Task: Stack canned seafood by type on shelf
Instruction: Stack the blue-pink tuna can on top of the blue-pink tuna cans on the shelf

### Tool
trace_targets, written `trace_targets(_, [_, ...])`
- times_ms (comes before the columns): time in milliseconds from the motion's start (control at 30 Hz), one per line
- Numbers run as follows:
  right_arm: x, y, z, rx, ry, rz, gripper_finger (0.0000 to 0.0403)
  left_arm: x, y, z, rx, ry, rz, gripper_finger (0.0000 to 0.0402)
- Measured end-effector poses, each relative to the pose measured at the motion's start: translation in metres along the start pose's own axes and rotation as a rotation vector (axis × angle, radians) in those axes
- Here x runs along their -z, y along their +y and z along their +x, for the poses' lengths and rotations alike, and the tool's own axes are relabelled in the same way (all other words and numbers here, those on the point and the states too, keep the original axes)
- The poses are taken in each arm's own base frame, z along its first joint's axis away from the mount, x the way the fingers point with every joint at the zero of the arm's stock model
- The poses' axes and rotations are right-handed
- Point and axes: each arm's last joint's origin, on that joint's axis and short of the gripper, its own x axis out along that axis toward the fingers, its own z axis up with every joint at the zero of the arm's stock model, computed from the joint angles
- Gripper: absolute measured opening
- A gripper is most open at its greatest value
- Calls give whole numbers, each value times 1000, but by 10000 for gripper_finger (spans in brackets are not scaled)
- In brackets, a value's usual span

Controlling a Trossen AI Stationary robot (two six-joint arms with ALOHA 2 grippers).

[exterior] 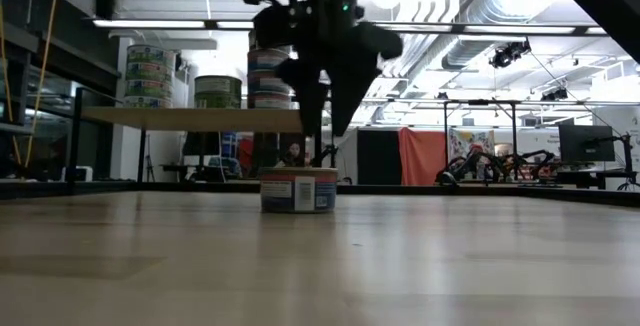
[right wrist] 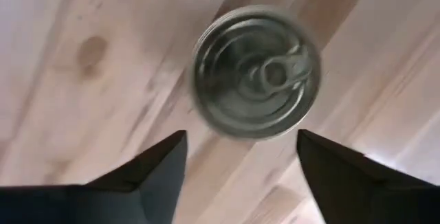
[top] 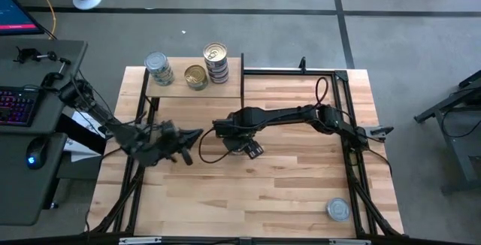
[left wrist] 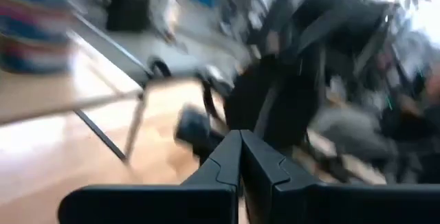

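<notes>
The tin (right wrist: 256, 73) I am working on stands upright on the table (top: 285, 192) near the middle of the high view, its silver pull-tab top facing up. My right hand (right wrist: 240, 172) hangs directly over it, fingers spread less wide than the tin and not touching it. In the low view the tin (exterior: 298, 190) shows a blue, white and red side label whose writing I cannot read.

My left hand (top: 192, 136) sits left of centre, fingers pressed together, holding nothing.

On the shelf (top: 176, 91) at the upper left stand a tall stack (top: 216, 62), a gold-topped tin (top: 195, 77) and a greenish stack (top: 158, 68). Another silver tin (top: 338, 210) lies alone at the lower right, with bare wood around it.
</notes>
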Motion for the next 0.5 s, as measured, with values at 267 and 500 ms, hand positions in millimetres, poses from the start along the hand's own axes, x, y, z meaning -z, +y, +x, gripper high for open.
trace_targets(267, [28, 13, -7, -253, -22, 259, 26, 20, 24, 53, 120, 362, 178, 0])
trace_targets(500, [89, 57, 3, -232, -163, 595, 3, 45, 30, 77, 175, 460, 488, 0])
